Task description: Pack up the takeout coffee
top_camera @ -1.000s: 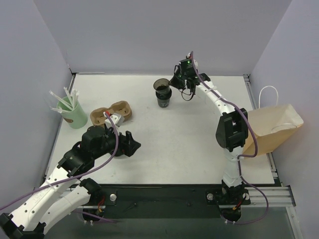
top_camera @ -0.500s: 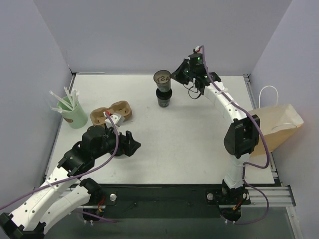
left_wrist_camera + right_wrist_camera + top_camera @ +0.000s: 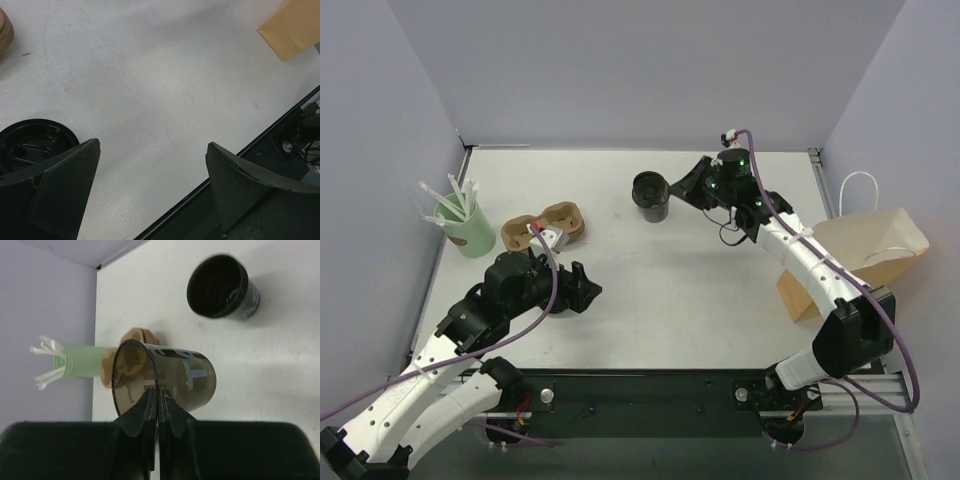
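Since the right gripper [image 3: 156,396] is clamped tight on the rim of the takeout cup [image 3: 182,377], where that cup points matters most for the next move. The fingers seem to have only the lip, one inside and one outside, so the cup hangs off them about upright. Its long axis runs crosswise to the fingers, with the open mouth facing up and the base pointing down to the table. No lid shows on it, and it's up off the table [image 3: 670,290].

Out past the fingertips, toward the base side of the cup, sits the black cup stack [image 3: 219,285], well clear of the held one. The paper bag [image 3: 870,245] isn't ahead of the gripper at all. It's back behind it, alongside the right arm's own forearm on the outer side; which way its mouth faces can't be made out.

Best guess: the wrist has to bring the already upright cup to the front middle of the table before anything gets packed.

The left gripper [image 3: 152,145] is spread wide and empty, far across from the bag, with a black lid [image 3: 30,142] just beside one finger. The right arm is much nearer the bag.
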Robot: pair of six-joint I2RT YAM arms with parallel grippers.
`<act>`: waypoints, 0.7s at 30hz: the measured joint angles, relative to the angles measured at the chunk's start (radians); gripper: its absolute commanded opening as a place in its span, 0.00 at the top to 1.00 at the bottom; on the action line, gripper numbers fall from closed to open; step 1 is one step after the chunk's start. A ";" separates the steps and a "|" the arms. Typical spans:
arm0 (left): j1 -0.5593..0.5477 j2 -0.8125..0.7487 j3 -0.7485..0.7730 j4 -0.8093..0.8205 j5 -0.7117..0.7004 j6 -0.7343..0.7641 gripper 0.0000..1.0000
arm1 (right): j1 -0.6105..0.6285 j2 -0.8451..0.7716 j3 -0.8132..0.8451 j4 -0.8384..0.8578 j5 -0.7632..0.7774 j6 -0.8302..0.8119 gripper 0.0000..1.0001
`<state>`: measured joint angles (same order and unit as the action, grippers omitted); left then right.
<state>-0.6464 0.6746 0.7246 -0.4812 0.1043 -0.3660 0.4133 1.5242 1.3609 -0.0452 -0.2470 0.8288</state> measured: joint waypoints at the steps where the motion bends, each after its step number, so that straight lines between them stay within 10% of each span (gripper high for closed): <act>1: 0.000 0.000 0.000 0.000 -0.002 0.000 0.03 | 0.015 -0.035 -0.058 0.008 0.000 -0.001 1.00; 21: 0.000 -0.016 0.000 -0.011 -0.069 -0.002 0.03 | 0.177 -0.359 -0.797 0.229 0.004 0.067 0.91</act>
<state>-0.6464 0.6582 0.7250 -0.4927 0.0357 -0.3676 0.5907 1.1656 0.5636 0.1837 -0.2428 0.8955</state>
